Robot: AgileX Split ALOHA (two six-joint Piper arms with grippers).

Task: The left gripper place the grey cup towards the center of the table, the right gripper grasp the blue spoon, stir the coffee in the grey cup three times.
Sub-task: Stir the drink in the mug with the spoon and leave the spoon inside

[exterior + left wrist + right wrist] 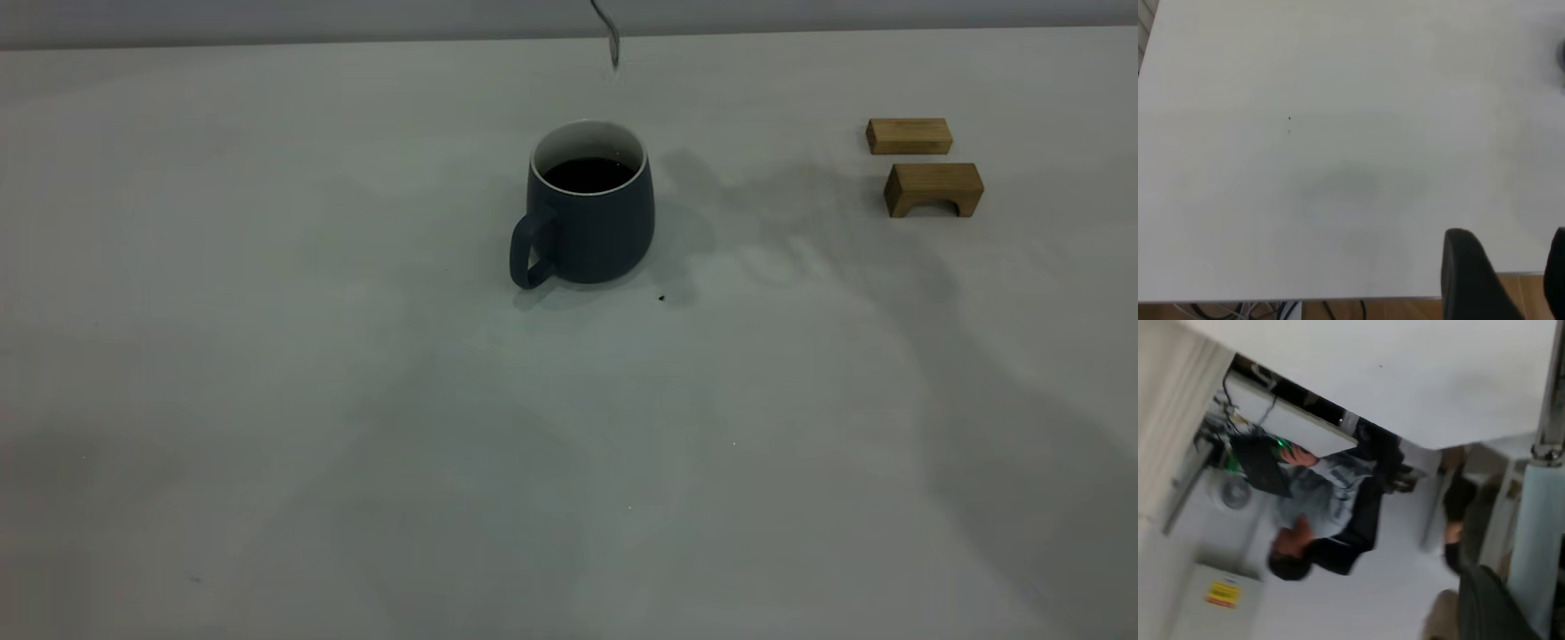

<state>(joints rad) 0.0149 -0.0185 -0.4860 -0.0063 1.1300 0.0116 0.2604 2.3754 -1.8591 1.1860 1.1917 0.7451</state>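
The grey cup (589,206) stands upright near the middle of the table (356,400), its handle toward the front left, with dark coffee (588,174) inside. Above and behind the cup, the metal bowl end of the blue spoon (612,43) hangs clear of the rim; its holder is out of the exterior view. In the right wrist view, my right gripper (1531,613) is shut on the spoon's pale blue handle (1538,540), the metal neck pointing away. My left gripper (1511,270) is open with nothing between its fingers, over the table's edge and away from the cup.
Two tan wooden blocks (909,136) (933,188) lie at the back right of the table. A tiny dark speck (661,298) sits just in front of the cup. A person (1318,520) sits beyond the table in the right wrist view.
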